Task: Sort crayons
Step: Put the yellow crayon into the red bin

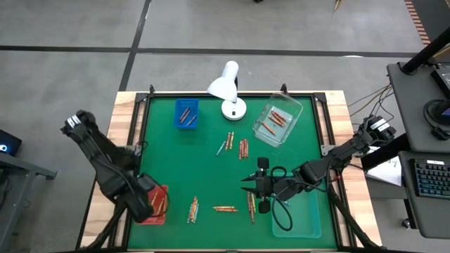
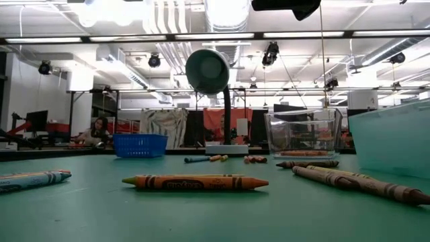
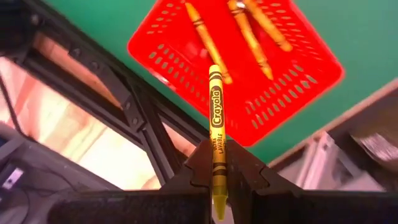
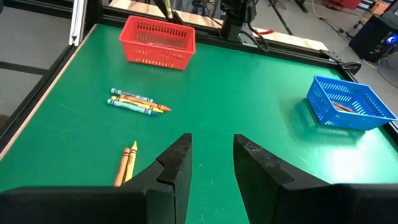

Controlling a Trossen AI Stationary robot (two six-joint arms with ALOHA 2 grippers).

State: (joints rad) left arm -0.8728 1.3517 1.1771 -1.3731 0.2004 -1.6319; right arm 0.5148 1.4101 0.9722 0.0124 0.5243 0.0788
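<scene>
Left gripper [image 3: 217, 180] hovers over the red basket [image 3: 298, 93], at the tabletop's [image 1: 211, 176] 8 o'clock; jaws clamped on a yellow crayon [image 3: 215, 118]. Right gripper [image 4: 211, 162] waits centre-right, jaws apart, empty. Risk: the crayon overhangs the basket rim; released here, it may land outside.

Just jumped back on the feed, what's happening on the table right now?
Crayon sorting is under way. The left tool is shut on a yellow crayon, holding it above the red basket, which already has a few crayons in it. The right tool is open and empty over the green mat, near loose crayons along the near side. More crayons sit in the blue basket and the clear container.
</scene>
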